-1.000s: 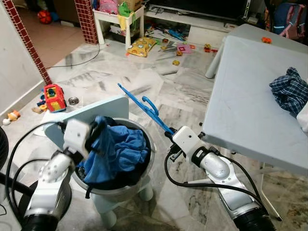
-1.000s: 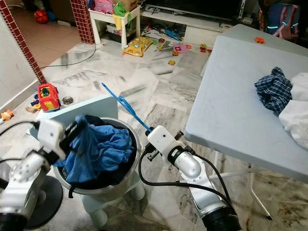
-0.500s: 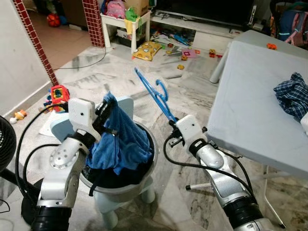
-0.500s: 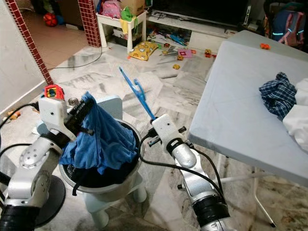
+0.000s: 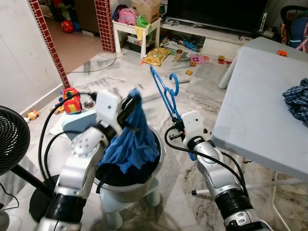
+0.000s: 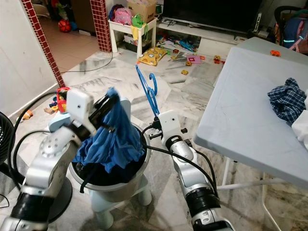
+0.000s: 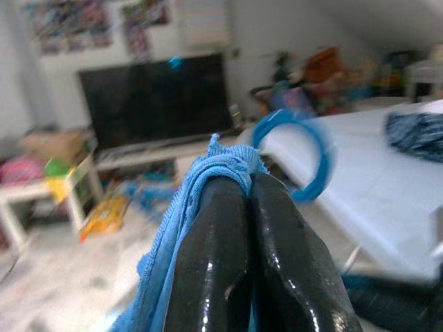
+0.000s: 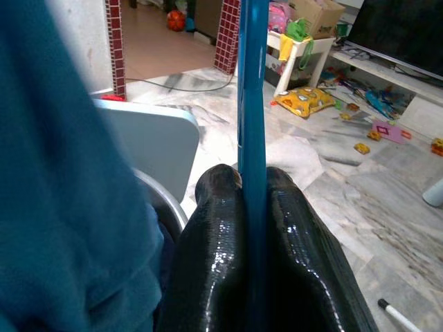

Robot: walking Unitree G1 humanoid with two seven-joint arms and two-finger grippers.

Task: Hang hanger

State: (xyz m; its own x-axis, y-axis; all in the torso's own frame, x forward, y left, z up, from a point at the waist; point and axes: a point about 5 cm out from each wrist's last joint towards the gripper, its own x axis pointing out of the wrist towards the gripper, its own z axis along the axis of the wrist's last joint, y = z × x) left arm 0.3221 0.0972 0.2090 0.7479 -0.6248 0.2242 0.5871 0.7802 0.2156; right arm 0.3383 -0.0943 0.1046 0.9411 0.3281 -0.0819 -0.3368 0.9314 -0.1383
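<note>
My left gripper (image 5: 131,100) is shut on a blue garment (image 5: 132,139) and holds it up by one edge, so the cloth hangs down into a round metal laundry basin (image 5: 147,180). Between the black fingers (image 7: 277,256) a fold of the blue cloth (image 7: 228,166) shows. My right gripper (image 5: 177,126) is shut on the lower end of a blue plastic hanger (image 5: 163,94), which stands nearly upright just right of the garment. The hanger's bar (image 8: 252,104) runs up between the right fingers (image 8: 304,263). Its hook (image 7: 304,159) curls close by the cloth.
A grey table (image 5: 260,110) stands on my right with a checked cloth (image 5: 297,98) on it. A pale blue stool (image 5: 79,132) stands under the basin, a black fan (image 5: 12,144) at the far left. Toys (image 5: 159,50) litter the marble floor ahead, near a white side table (image 5: 130,31).
My left gripper has lifted the blue garment higher and toward the hanger. The right gripper has tipped the hanger more upright. The camera has also shifted.
</note>
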